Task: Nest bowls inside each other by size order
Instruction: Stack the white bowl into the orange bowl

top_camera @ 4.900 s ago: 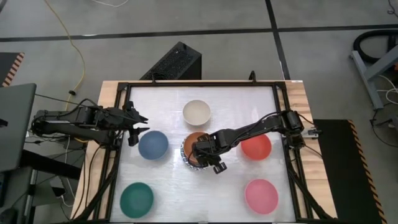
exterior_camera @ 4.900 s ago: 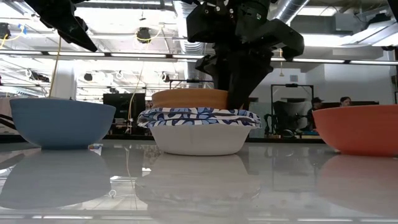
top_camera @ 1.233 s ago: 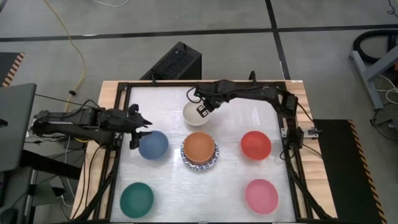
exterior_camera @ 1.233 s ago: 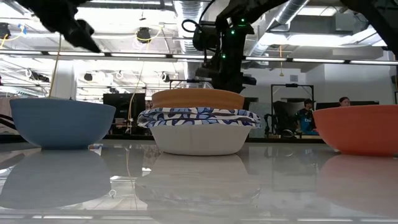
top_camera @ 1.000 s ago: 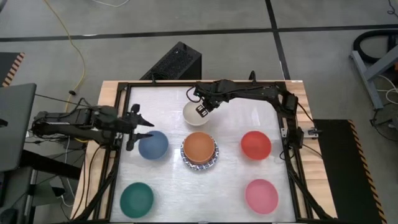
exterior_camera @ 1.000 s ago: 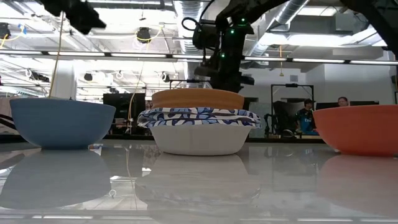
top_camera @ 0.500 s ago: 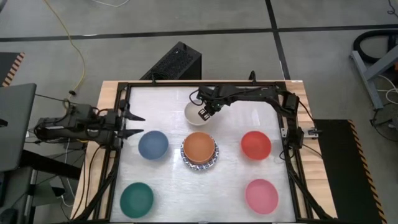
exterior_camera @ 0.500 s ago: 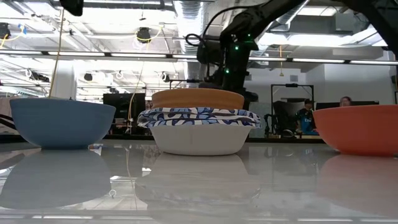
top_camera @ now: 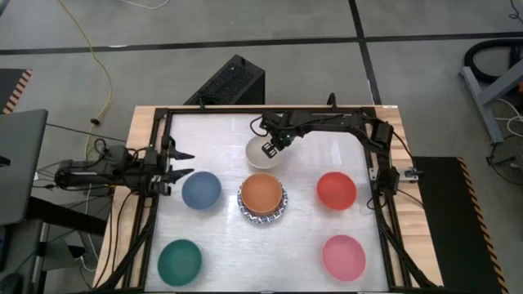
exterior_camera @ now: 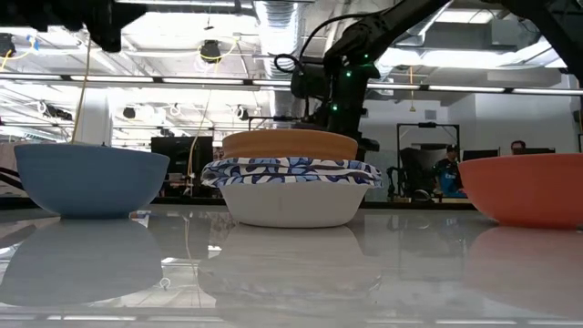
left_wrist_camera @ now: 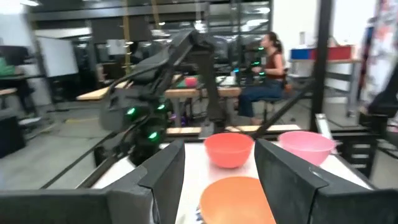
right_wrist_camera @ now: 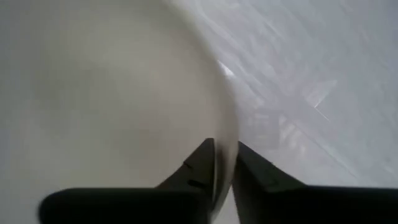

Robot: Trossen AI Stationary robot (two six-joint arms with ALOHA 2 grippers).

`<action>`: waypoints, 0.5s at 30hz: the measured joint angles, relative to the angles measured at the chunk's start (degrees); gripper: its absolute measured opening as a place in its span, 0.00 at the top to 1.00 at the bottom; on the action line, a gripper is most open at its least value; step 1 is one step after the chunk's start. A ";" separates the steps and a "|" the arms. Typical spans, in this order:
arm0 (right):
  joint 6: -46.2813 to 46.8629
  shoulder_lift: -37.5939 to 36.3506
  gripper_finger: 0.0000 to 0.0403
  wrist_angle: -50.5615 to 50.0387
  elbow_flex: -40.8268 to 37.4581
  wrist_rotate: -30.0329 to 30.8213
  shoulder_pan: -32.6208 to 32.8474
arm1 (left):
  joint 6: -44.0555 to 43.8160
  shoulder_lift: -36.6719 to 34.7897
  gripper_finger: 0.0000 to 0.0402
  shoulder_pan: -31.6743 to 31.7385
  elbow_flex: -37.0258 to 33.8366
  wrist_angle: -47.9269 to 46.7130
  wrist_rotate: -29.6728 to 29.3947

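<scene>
Cream bowl point(top_camera: 261, 150) rim pinched by right fingers point(right_wrist_camera: 200, 167), underside hidden

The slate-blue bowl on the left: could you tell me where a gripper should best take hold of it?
Grip the slate-blue bowl by its thin rim, coming down from above with one finger inside and one outside. It sits upright and open, with bare table around it. The right gripper holds the cream bowl likewise.

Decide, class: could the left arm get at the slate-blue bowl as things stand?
Probably yes. The left gripper sits open at the table's left edge, right beside the slate-blue bowl, with nothing between them. The right gripper is busy on the cream bowl.
</scene>
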 joint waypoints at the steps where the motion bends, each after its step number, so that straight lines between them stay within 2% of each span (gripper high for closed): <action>1: -0.57 0.00 0.90 0.11 0.00 -0.02 0.00 | -0.06 -0.23 0.54 0.00 -0.55 -0.11 -1.06; 4: -1.04 -0.07 0.97 0.46 0.07 -0.07 0.11 | -1.05 -0.43 0.54 0.02 -0.82 -0.63 -4.00; 15: -1.14 -0.09 0.98 0.69 0.07 -1.78 0.09 | 0.13 -0.45 0.54 0.02 -0.82 -0.38 -4.43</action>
